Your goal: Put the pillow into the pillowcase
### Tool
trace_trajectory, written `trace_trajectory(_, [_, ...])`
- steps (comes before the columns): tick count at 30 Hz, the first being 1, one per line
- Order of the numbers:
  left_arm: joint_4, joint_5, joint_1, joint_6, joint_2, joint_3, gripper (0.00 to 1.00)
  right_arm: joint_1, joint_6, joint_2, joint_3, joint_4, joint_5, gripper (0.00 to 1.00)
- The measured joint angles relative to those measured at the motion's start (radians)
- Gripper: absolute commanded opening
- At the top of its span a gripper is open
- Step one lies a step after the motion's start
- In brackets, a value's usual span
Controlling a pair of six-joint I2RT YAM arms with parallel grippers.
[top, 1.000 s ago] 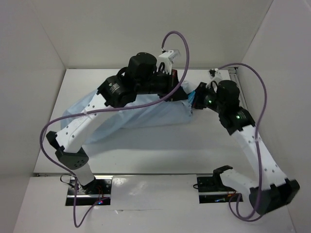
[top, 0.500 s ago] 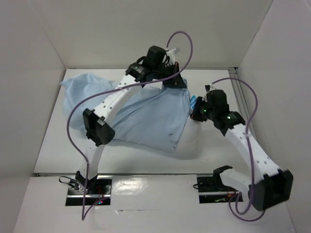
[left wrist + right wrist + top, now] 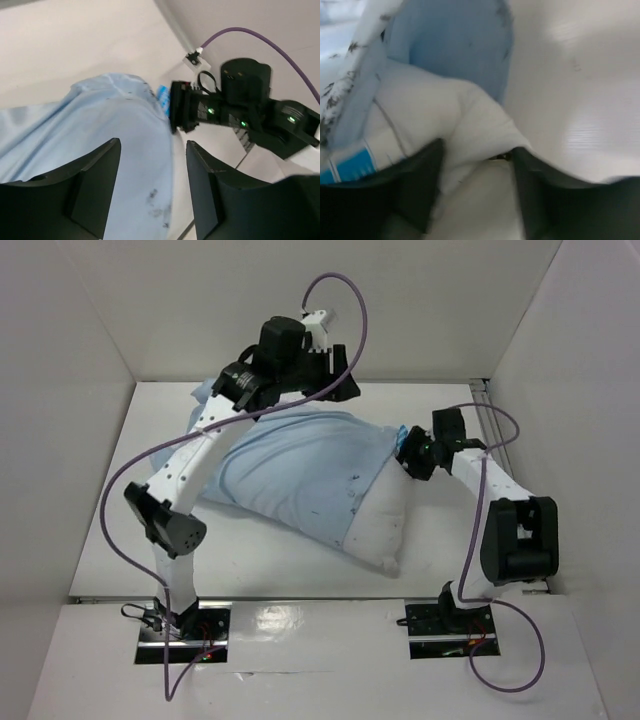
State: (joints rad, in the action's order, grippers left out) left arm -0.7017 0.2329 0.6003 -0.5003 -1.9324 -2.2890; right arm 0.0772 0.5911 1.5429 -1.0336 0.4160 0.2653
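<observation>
The left arm [image 3: 195,455] reaches from the near edge of the desk [image 3: 290,575] up and over the light blue pillowcase [image 3: 300,465]. The left fingers [image 3: 340,390] hang above the far side of the pillowcase. In the left wrist view the 2 black fingers are spread wide with nothing between them, and the blue cloth lies below them.

The pillowcase lies across the middle of the desk, wrinkly and puffed up. The white pillow [image 3: 385,525] is partly inside it. Only the pillow's right end sticks out of the open side, down toward the near right.

A small blue-and-white tag [image 3: 345,162] sits at the far right corner of the pillow. The right fingers [image 3: 408,455] are at this corner. In the right wrist view the 2 fingers stand apart, and the white corner of the pillow bulges between them. A flap of blue cloth [image 3: 455,45] stands up just behind it. The right arm [image 3: 500,505] bends back along the right side of the desk.
</observation>
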Motion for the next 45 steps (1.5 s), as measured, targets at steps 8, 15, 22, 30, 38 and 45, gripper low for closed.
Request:
trace_trajectory(8, [-0.077,-0.256,0.255,0.056,0.166,0.184,0.70,-0.167,-0.058,-0.191,0.004,0.089,-0.089,0.88])
trace_trajectory(15, [-0.159,-0.433,0.407,0.018,0.160,0.414,0.77,-0.222,-0.061,-0.447,0.135,0.182,-0.093,0.91])
trace_trajectory(22, [-0.187,-0.550,0.482,-0.031,0.133,0.463,0.76,-0.224,-0.100,-0.596,0.164,0.229,0.043,0.93])
trace_trajectory(30, [-0.197,-0.610,0.475,-0.051,0.040,0.443,0.66,-0.224,-0.137,-0.593,0.250,0.223,0.203,0.95])
trace_trajectory(38, [-0.229,-0.637,0.448,-0.080,-0.017,0.393,0.16,-0.213,-0.131,-0.500,0.338,0.104,0.333,0.85])
trace_trajectory(45, [-0.256,-0.566,0.409,-0.066,-0.017,0.275,0.00,-0.117,-0.018,-0.386,0.400,-0.186,0.394,0.05])
